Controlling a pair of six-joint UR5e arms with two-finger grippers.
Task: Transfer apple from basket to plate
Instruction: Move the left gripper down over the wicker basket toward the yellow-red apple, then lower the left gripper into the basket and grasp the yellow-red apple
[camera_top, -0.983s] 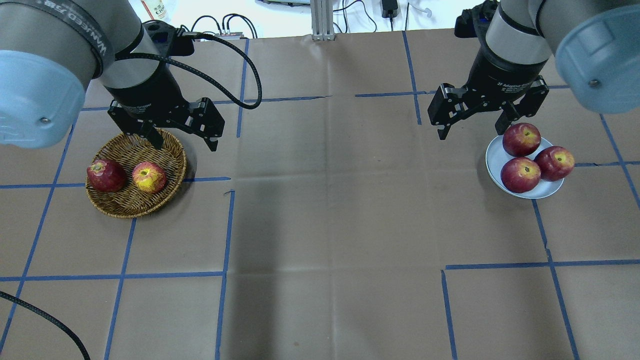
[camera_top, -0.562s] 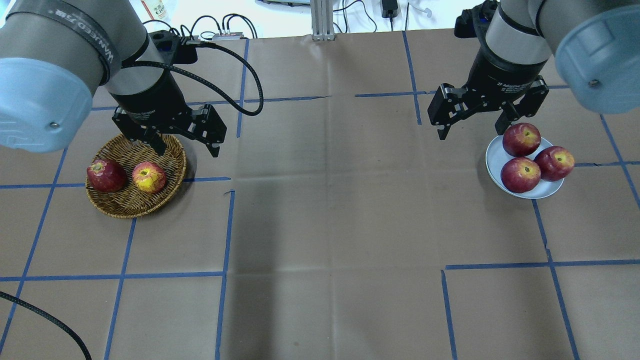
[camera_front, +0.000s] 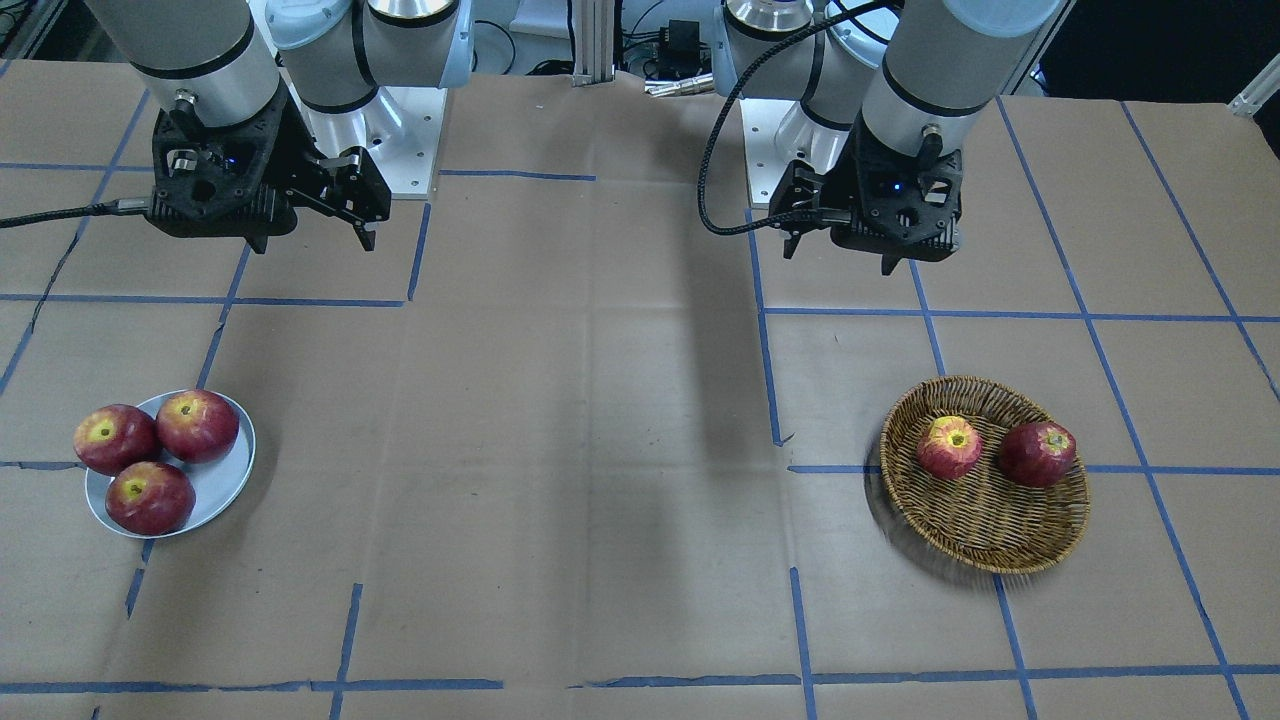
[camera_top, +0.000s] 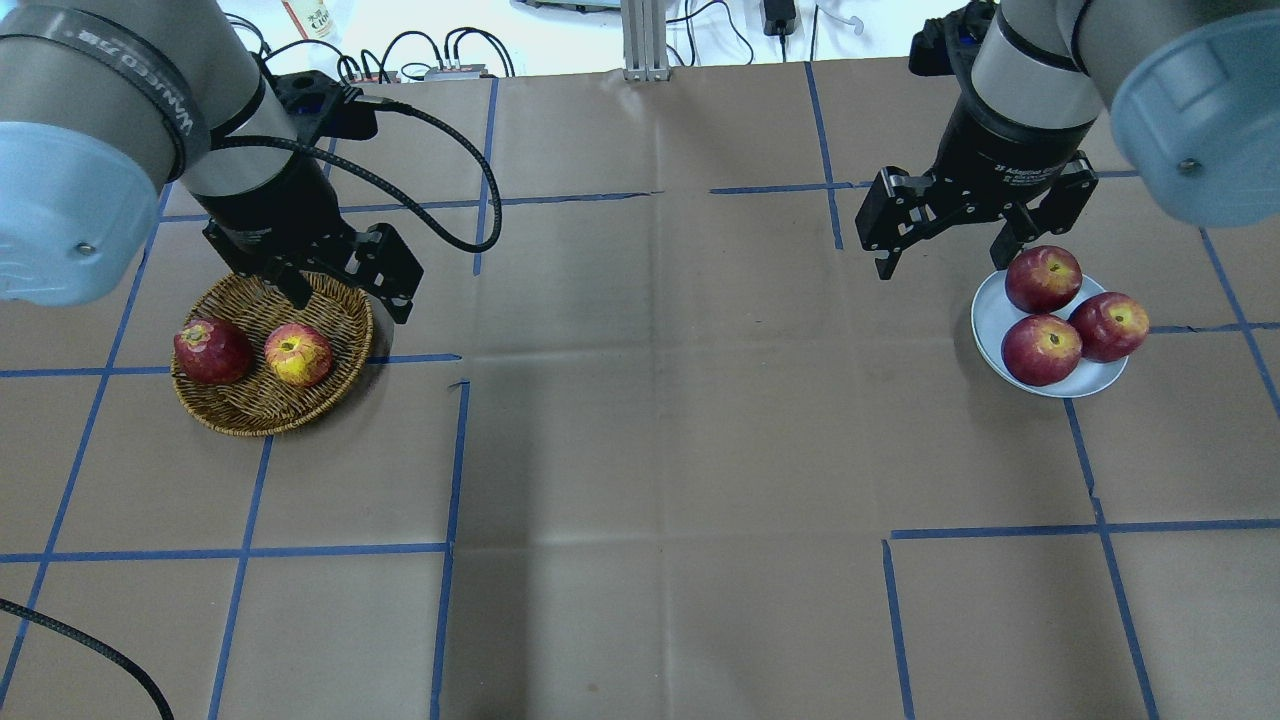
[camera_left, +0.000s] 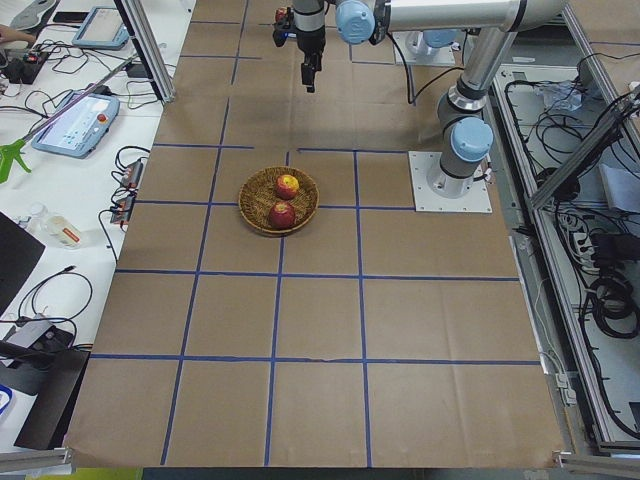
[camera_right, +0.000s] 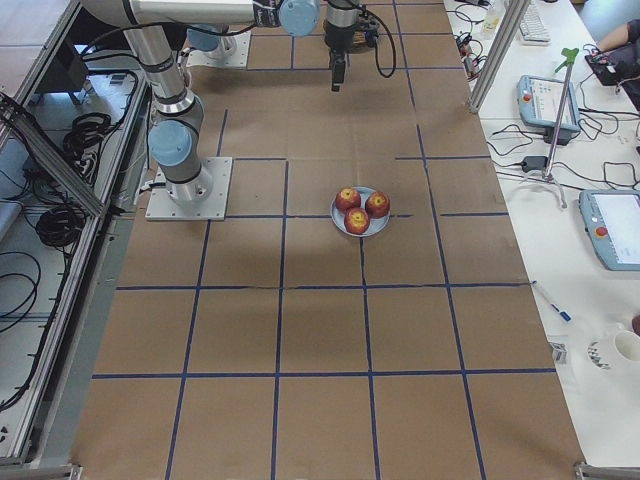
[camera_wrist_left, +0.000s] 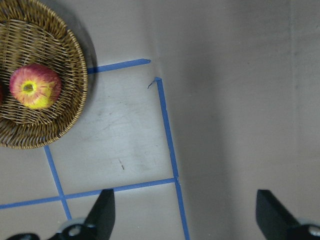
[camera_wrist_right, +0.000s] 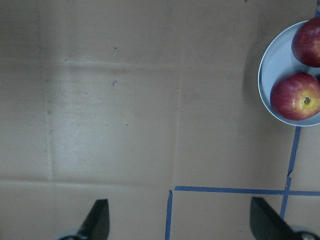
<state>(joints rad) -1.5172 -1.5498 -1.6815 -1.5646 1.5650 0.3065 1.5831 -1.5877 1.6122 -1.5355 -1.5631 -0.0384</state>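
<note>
Overhead exterior: apple (camera_top: 298, 354) lies in the basket (camera_top: 240, 424), apart from the left gripper (camera_top: 348, 302), fingers spread.

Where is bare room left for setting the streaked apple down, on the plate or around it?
The round pale grey-blue plate is crowded: three dark red apples leave only a bare strip on its side facing the round woven wicker basket. The brown paper-covered table between plate and basket is bare and wide.

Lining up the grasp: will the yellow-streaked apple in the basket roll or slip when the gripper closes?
Likely to roll: the apple is round and lies loose in the basket. Its smooth skin may slip. A nudge could knock the darker apple beside it.
</note>
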